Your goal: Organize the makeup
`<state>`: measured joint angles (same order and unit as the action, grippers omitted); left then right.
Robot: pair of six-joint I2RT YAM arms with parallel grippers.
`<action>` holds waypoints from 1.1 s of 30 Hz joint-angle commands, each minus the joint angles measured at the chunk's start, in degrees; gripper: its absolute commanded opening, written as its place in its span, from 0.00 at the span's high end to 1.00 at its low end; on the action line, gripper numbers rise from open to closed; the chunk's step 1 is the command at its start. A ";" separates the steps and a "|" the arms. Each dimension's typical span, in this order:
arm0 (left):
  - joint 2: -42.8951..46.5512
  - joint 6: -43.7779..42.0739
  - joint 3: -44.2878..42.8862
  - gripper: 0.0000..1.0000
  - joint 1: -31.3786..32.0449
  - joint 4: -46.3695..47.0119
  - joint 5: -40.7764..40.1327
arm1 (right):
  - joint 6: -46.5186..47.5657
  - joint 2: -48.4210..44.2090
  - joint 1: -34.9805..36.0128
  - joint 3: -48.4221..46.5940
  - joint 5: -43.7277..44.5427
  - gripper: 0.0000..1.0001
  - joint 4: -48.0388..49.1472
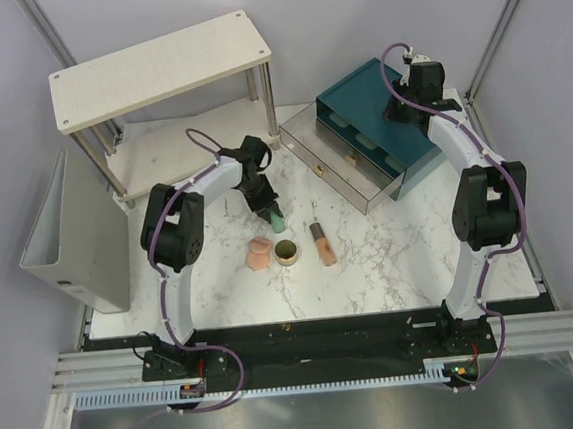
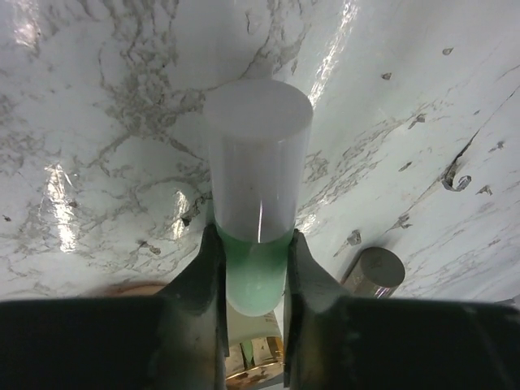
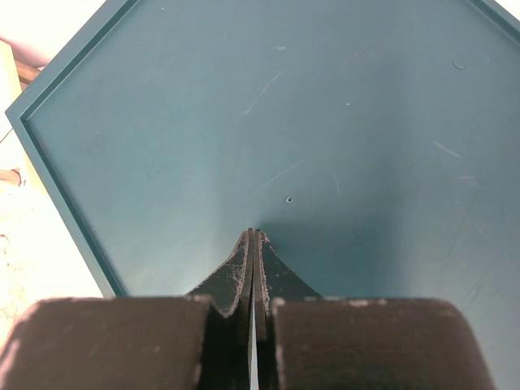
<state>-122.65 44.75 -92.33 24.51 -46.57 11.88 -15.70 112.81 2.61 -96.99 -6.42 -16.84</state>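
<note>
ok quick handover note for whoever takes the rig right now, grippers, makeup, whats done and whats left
Left gripper: shut on the mint-green piece, low over the marble table; lifted or not, cannot tell.
Right gripper: shut, empty, above the teal box.
Lying apart on the table: peach sponge, gold-rimmed pot, peach tube.
Done: the box's drawer stands open.
Left: all four items to put away.

We see three makeup pieces close together on the marble tabletop point(image 1: 400, 255): a rounded peach-pink sponge point(image 1: 259, 253), just right of it a round gold-rimmed pot point(image 1: 287, 252) with a dark centre, then a peach tube point(image 1: 322, 243) lying with its dark cap pointing away. Just behind them, a mint-green bottle point(image 2: 256, 280) with a frosted cap is pinched between the left gripper's point(image 2: 253, 248) fingers.
</note>
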 commanded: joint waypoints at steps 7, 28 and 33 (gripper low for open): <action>6.61 -4.93 -1.79 0.98 0.36 4.02 -4.23 | 0.59 2.76 0.47 2.86 -1.32 1.00 -10.05; 0.93 1.74 -32.61 0.98 4.57 14.40 9.74 | 0.15 2.76 0.55 4.00 -2.29 1.00 -9.79; -3.56 3.32 -37.92 0.98 7.65 14.49 9.74 | 0.41 2.59 0.47 4.53 -2.37 1.00 -9.88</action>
<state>-123.42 44.82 -125.71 29.80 -34.11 18.41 -15.77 112.68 2.61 -96.25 -7.57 -16.05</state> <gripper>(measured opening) 0.374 0.007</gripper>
